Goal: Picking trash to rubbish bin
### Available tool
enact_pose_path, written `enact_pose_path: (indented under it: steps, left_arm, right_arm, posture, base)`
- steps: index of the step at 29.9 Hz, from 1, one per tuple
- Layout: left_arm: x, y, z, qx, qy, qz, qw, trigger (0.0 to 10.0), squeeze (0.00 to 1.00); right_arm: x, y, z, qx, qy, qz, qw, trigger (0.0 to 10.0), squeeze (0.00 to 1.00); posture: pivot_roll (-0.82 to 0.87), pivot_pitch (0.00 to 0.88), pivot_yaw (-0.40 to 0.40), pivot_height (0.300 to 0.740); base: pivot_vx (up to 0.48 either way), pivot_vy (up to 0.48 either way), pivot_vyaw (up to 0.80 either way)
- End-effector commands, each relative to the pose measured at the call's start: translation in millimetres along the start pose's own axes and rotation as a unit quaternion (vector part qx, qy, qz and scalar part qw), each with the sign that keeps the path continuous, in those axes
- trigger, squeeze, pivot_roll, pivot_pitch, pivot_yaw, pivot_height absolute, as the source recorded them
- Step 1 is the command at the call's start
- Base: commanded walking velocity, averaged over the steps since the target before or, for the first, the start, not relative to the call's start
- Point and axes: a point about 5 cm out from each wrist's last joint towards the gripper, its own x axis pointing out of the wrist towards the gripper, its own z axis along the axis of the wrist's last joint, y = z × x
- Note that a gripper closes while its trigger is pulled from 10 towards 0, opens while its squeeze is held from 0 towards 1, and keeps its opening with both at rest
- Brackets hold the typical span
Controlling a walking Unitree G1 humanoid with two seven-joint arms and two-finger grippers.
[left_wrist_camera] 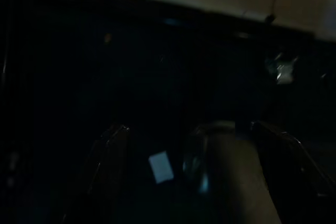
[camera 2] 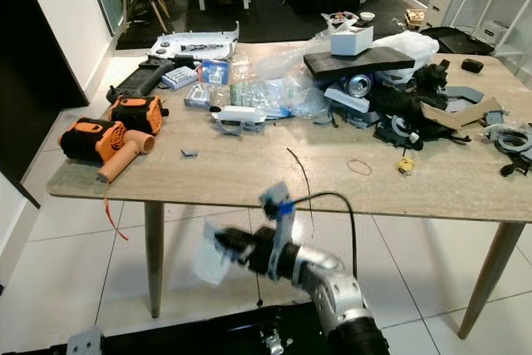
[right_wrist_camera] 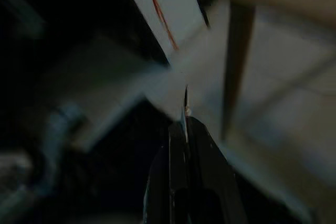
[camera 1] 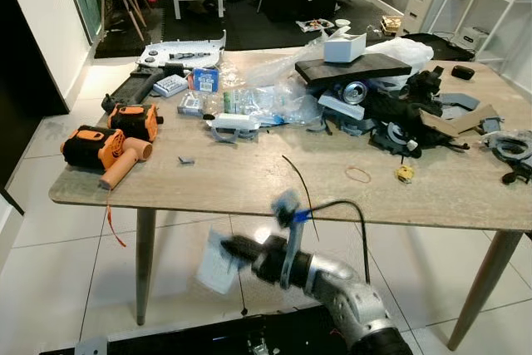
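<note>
My right gripper (camera 1: 231,248) is held low in front of the table's front edge, blurred by motion, and is shut on a pale scrap of paper (camera 1: 214,267) that hangs from its fingertips. In the right wrist view the black fingers (right_wrist_camera: 181,145) are pressed together, with the thin scrap (right_wrist_camera: 185,100) edge-on between them. The left wrist view is very dark. Two finger outlines (left_wrist_camera: 111,142) stand wide apart there, and a small pale square (left_wrist_camera: 160,166) lies between them.
The wooden table (camera 1: 249,180) carries orange power tools (camera 1: 106,145), clear plastic bags (camera 1: 274,101), a drink can (camera 1: 355,91), a white box (camera 1: 344,46), a rubber band (camera 1: 358,175) and black parts (camera 1: 407,118). A black cable (camera 1: 337,204) loops over its edge. Below is tiled floor (camera 1: 58,272).
</note>
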Motion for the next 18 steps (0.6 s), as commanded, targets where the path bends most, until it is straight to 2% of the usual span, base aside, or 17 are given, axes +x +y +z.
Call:
enact_pose_path:
  steps: [1, 4, 6, 9, 11, 12, 13, 14, 16, 17, 18]
  left_arm:
    - [-5.2, 3.4, -20.8, -0.002, 0.04, 0.011, 0.999, 10.0, 0.0]
    - [-8.0, 4.3, -30.1, 0.001, 0.055, 0.012, 0.998, 10.0, 0.0]
    - [-9.4, 4.4, -34.9, 0.004, 0.065, 0.014, 0.998, 10.0, 0.0]
    - [-9.4, 4.2, -35.5, 0.005, 0.067, 0.014, 0.998, 10.0, 0.0]
    - [-9.2, 2.7, -36.5, 0.007, 0.07, 0.014, 0.997, 10.0, 0.0]
    - [-9.2, 2.7, -36.5, 0.007, 0.07, 0.014, 0.997, 10.0, 0.0]
    - [-9.2, 1.9, -37.4, 0.007, 0.073, 0.014, 0.997, 10.0, 0.0]
    - [-9.2, 1.9, -37.4, 0.007, 0.073, 0.014, 0.997, 10.0, 0.0]
    - [-9.1, 0.4, -39.0, 0.008, 0.077, 0.015, 0.997, 10.0, 0.0]
    - [-9.1, 0.0, -39.4, 0.009, 0.078, 0.016, 0.997, 10.0, 0.0]
    - [-9.1, 0.0, -39.4, 0.009, 0.078, 0.016, 0.997, 10.0, 0.0]
  right_arm:
    - [-1.5, -0.2, -13.6, -0.006, 0.025, -0.008, 1.0, 10.0, 0.0]
    - [-1.2, 0.4, -14.5, 0.0, 0.026, -0.006, 1.0, 10.0, 0.0]
    - [-3.5, -3.4, -31.2, -0.021, 0.089, -0.025, 0.995, 10.0, 0.0]
    - [-5.7, -6.6, -39.1, -0.034, 0.119, -0.038, 0.992, 10.0, 0.0]
    - [-21.0, -24.4, -65.6, -0.068, 0.21, -0.118, 0.968, 10.0, 0.0]
    - [-21.0, -24.4, -65.6, -0.068, 0.21, -0.118, 0.968, 10.0, 0.0]
    - [-35.7, -33.9, -81.9, -0.08, 0.26, -0.165, 0.948, 10.0, 0.0]
    - [-35.7, -33.9, -81.9, -0.08, 0.26, -0.165, 0.948, 10.0, 0.0]
    - [-69.8, -47.9, -109.4, -0.101, 0.338, -0.25, 0.902, 10.0, 0.0]
    - [-84.1, -51.2, -119.0, -0.081, 0.35, -0.286, 0.888, 10.0, 0.0]
    - [-84.1, -51.2, -119.0, -0.081, 0.35, -0.286, 0.888, 10.0, 0.0]
  posture:
    - [-0.04, 0.136, 0.032, 0.74]
    - [-0.05, 0.134, 0.034, 0.74]
    - [-0.05, 0.131, 0.033, 0.74]
    - [-0.05, 0.129, 0.031, 0.74]
    - [-0.05, 0.126, 0.029, 0.74]
    - [-0.05, 0.126, 0.029, 0.74]
    - [-0.05, 0.125, 0.029, 0.74]
    - [-0.05, 0.125, 0.029, 0.74]
    - [-0.05, 0.125, 0.026, 0.74]
    - [-0.05, 0.125, 0.026, 0.74]
    - [-0.05, 0.125, 0.026, 0.74]
  base:
    - [0.0, 0.0, 0.0]
    - [0.0, 0.0, 0.0]
    - [0.0, 0.0, 0.0]
    - [0.0, 0.0, 0.0]
    - [0.0, 0.0, 0.0]
    - [0.0, 0.0, 0.0]
    - [0.0, 0.0, 0.0]
    - [0.0, 0.0, 0.0]
    - [0.0, 0.0, 0.0]
    - [0.0, 0.0, 0.0]
    - [0.0, 0.0, 0.0]
